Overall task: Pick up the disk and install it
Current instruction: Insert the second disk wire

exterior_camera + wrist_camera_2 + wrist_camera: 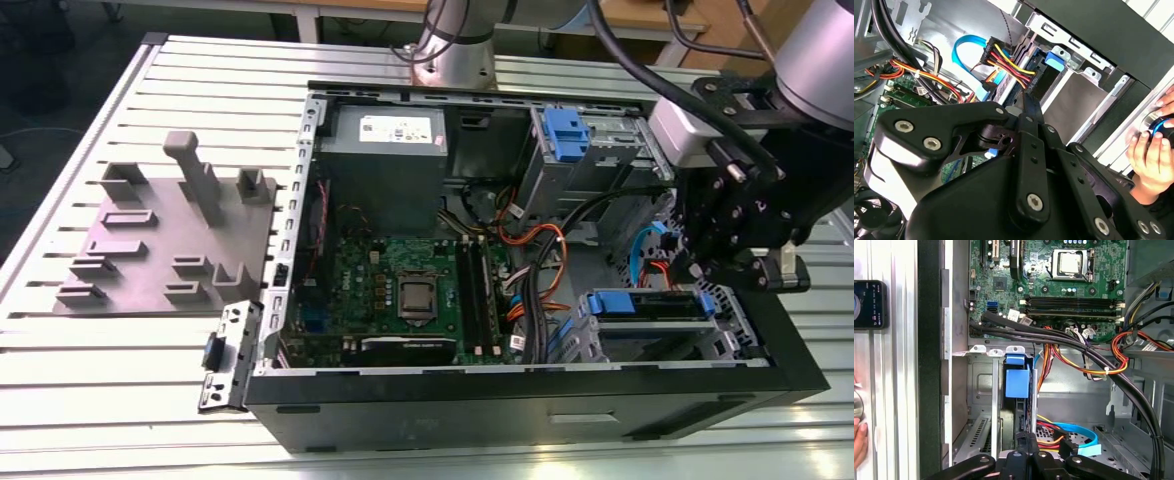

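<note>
- The end effector (721, 262) hangs inside the open computer case (534, 395), at the exterior view's right, just above the drive cage (654, 335).
- In the second wrist view its black fingers (1030, 112) lie pressed together, holding nothing.
- The disk (650, 305) sits in the drive cage, with its blue carrier bracket facing up, directly below the end effector.
- In the first wrist view the disk (1017, 390) stands edge-on between the cage's metal walls, with its blue tab toward the motherboard (1054, 280).
- Orange, red and blue cables (1074, 435) run beside the cage.
- A grey moulded fixture (167, 235) rests on the slatted desk (107, 360), close beside the case.
- A person's hand (1149, 155) rests outside the case wall.
</note>
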{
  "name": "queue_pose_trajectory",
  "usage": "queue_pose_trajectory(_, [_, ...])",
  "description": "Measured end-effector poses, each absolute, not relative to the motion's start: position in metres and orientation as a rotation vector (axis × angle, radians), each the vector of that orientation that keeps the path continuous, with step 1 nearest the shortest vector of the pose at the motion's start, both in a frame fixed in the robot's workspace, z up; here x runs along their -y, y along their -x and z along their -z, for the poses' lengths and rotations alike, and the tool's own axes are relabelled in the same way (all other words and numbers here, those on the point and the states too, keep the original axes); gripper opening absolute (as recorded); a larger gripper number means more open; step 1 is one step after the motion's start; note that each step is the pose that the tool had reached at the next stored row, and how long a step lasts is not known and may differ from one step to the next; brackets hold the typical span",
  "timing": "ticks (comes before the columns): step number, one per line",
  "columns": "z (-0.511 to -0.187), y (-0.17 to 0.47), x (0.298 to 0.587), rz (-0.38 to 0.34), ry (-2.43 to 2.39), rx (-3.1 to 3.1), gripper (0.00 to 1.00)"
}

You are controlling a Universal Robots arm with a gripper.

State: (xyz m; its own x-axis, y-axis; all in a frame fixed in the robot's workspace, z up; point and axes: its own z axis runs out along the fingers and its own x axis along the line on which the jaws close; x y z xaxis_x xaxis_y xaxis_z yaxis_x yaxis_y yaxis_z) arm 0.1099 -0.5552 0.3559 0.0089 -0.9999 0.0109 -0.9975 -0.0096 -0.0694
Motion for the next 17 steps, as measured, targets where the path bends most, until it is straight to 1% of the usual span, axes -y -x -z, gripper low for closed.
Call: queue_pose_trajectory(17, [-0.379, -0.110, 0.532, 0.086, 2.202, -2.182, 0.11])
